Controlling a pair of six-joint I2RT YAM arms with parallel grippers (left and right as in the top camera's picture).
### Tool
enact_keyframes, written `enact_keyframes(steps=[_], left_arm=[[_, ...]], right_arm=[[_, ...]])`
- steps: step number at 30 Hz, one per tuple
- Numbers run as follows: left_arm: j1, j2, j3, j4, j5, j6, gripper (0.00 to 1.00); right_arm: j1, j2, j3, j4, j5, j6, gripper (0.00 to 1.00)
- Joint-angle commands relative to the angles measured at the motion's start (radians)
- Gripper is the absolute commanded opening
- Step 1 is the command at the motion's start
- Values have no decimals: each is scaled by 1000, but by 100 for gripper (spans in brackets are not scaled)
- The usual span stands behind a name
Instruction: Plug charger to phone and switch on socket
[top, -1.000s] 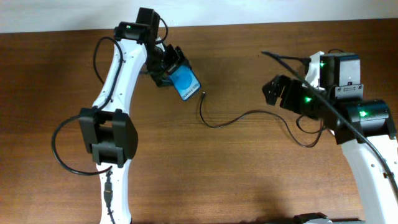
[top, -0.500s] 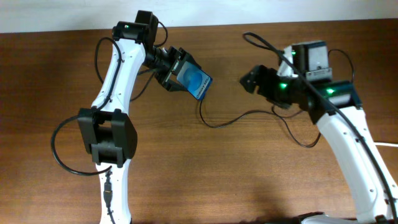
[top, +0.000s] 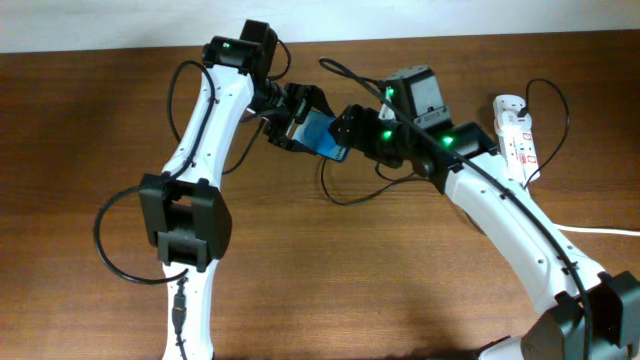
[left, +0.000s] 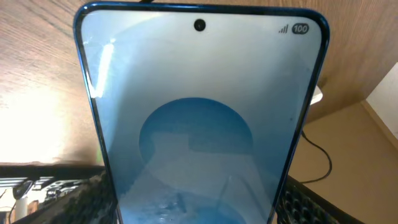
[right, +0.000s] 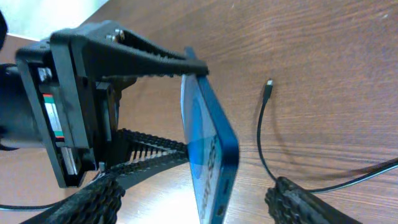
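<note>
being pinched above the table (top: 400, 280) by the left gripper (top: 293, 122), the phone (top: 322, 135) is now being flanked by the right gripper (top: 350, 128), swung across with fingers spread and empty. the charger (right: 261, 143) is being left lying on the table near the phone, so plugging is judged not yet started; the socket (top: 515, 125) is being left untouched.

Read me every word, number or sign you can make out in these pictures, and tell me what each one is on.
"100": in the battery badge at the top right of the phone screen, next to the signal bars sign.
Markings on the socket: too small to read in the overhead view.
No other text is readable.
</note>
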Motion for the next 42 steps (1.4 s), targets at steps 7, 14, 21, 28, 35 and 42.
enact_keyframes(steps=[7,14,21,28,35,42], left_arm=[[0,1,30,2,4,-29,0],[0,1,30,3,7,-30,0],[0,1,30,5,108,-30,0],[0,1,30,18,118,-75,0],[0,1,30,17,118,-74,0],[0,1,30,13,117,-74,0]], right_arm=[[7,47,21,5,39,19,79],[-51,42,29,50,-32,15,79],[-124,42,29,47,-136,-2,79],[-39,55,27,50,-13,-24,66],[5,107,27,77,19,-24,41],[9,140,27,121,15,-47,29]])
